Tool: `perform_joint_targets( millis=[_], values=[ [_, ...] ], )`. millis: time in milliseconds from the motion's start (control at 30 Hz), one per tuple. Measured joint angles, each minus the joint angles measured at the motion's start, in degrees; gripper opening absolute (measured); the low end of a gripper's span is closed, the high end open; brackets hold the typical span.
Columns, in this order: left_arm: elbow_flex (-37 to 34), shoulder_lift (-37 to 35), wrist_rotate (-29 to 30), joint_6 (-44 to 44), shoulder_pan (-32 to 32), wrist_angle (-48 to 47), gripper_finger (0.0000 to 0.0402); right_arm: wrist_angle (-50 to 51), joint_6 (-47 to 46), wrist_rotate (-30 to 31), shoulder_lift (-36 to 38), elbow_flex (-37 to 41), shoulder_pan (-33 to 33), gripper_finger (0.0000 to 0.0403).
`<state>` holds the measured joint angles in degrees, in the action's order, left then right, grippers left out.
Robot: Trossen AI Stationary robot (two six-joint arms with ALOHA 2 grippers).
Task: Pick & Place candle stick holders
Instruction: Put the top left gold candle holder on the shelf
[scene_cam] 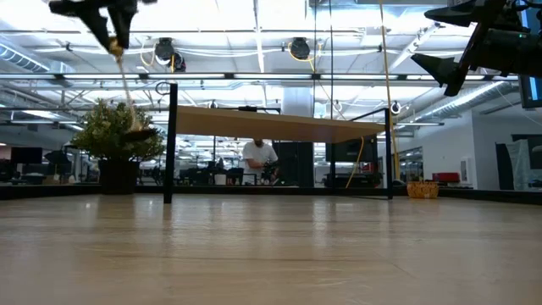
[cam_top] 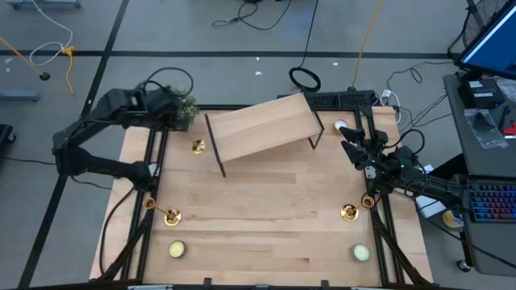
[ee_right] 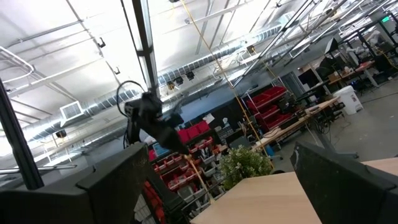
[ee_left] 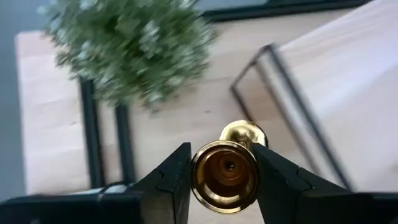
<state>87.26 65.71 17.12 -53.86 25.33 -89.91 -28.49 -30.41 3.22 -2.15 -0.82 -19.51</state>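
Observation:
My left gripper point(ee_left: 221, 155) is raised over the table's far left, shut on a gold candle stick holder point(ee_left: 225, 174). In the low view it hangs below the gripper point(scene_cam: 114, 38), in front of the plant. In the high view its gold shows beside the shelf's left leg point(cam_top: 197, 147). Two more candle stick holders stand on their round bases, one near left point(cam_top: 172, 216) and one near right point(cam_top: 349, 212). My right gripper point(cam_top: 352, 143) waits open and raised at the table's right, holding nothing point(ee_right: 227, 186). My left gripper pinches the holder's top cup point(ee_left: 202, 186) between its two fingers, one on each side of the rim. The fingers come from above, slanting down. The stem and round base point(scene_cam: 140, 133) hang tilted below the fingers, clear of the table.
A wooden shelf on black legs point(cam_top: 262, 129) stands slanted across the far middle. A small potted plant point(cam_top: 187, 109) is at the far left. Tealight discs lie at the near left point(cam_top: 176, 250), near right point(cam_top: 360, 253) and far right point(cam_top: 341, 126). Bare wood lies in the table's middle.

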Motion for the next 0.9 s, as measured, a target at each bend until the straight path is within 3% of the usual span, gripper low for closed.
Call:
perform_joint_targets(
  millis=[333,733,900],
  values=[
    [11.3,0.3,0.8,0.2,-3.0,0.3,0.0137,0.0,0.0,0.0,0.0,0.0,0.0,0.0380],
    [14.8,0.5,1.4,2.4,-3.0,0.0,0.0137,0.0,0.0,0.0,0.0,0.0,0.0,0.0380],
    [17.1,4.0,1.4,4.9,-3.0,-0.2,0.0137,0.0,0.0,0.0,0.0,0.0,0.0,0.0380]
  ],
)
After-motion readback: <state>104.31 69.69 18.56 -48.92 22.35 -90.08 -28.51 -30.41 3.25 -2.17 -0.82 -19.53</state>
